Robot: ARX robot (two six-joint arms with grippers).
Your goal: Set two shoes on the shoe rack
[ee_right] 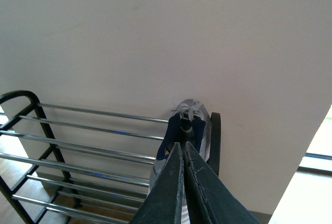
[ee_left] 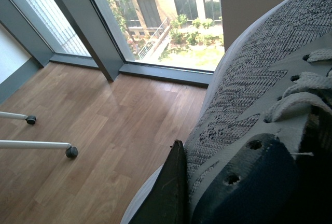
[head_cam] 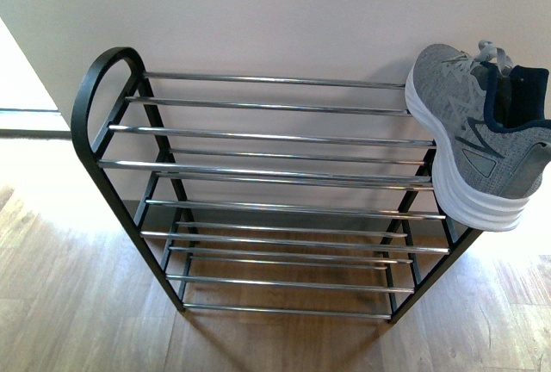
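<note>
**A:** What has the left gripper (ee_left: 175,182) got?

**B:** It is clamped on a grey knit sneaker with a thick white sole and light laces (ee_left: 259,79). One dark finger (ee_left: 171,198) lies against the upper by the navy lining, and the other is hidden behind the shoe. The held sneaker hangs high over the wooden floor (ee_left: 104,120), and no rack shows in that wrist view.

**A:** And the right gripper (ee_right: 182,146)?

**B:** Its jaws are pressed together and hold nothing. It points at the matching grey sneaker (head_cam: 473,131), which sits at the right end of the top tier of the three-tier shoe rack with black metal side frames and chrome bars (head_cam: 258,135). The placed sneaker has its toe toward the far wall (head_cam: 275,19), and its heel seems to reach past the near bar.

**A:** So how should the second one go on?

**B:** I'd swing it over the top tier, just left of the placed sneaker but not touching it. Turn the toe to the wall and level the sole so it spans several bars. Lower it until the sole rests, and only then let go. The bars are slick and rounded, so a tilted shoe could slide through. The right gripper should keep clear.
</note>
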